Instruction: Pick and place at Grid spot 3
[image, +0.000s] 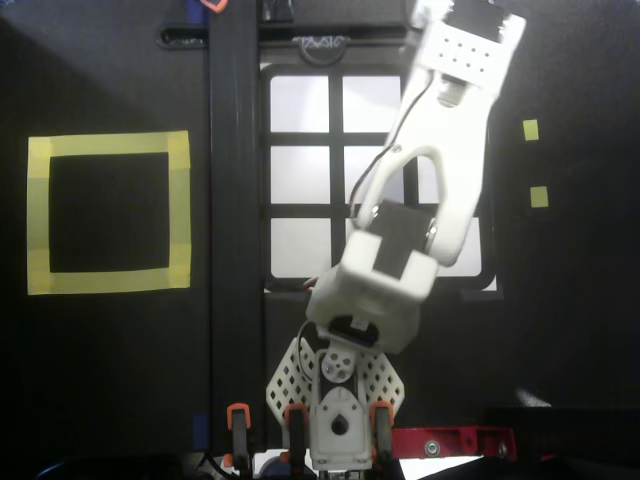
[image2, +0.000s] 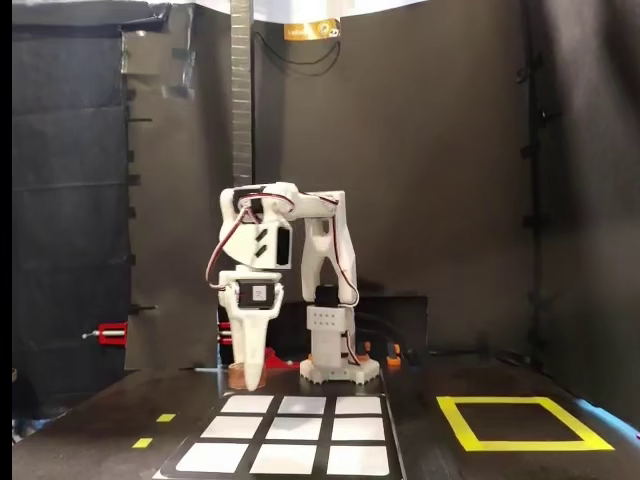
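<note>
In the fixed view my white gripper (image2: 250, 383) points straight down, its tips a little above the black-framed white grid (image2: 296, 432). A small brown disc (image2: 237, 377) sits at the fingertips, and the jaws look closed on it. Grid spot 3 is the near-left cell (image2: 213, 457) in the fixed view and lies bare. In the overhead view the arm's wrist (image: 462, 60) reaches over the grid's top-right corner and hides that cell, the fingertips and the disc.
A yellow-taped square outline (image: 108, 212) lies left of the grid in the overhead view and shows at the right in the fixed view (image2: 522, 423). Two small yellow tape marks (image: 534, 160) sit right of the grid in the overhead view. The arm's base (image: 340, 420) is clamped at the table edge.
</note>
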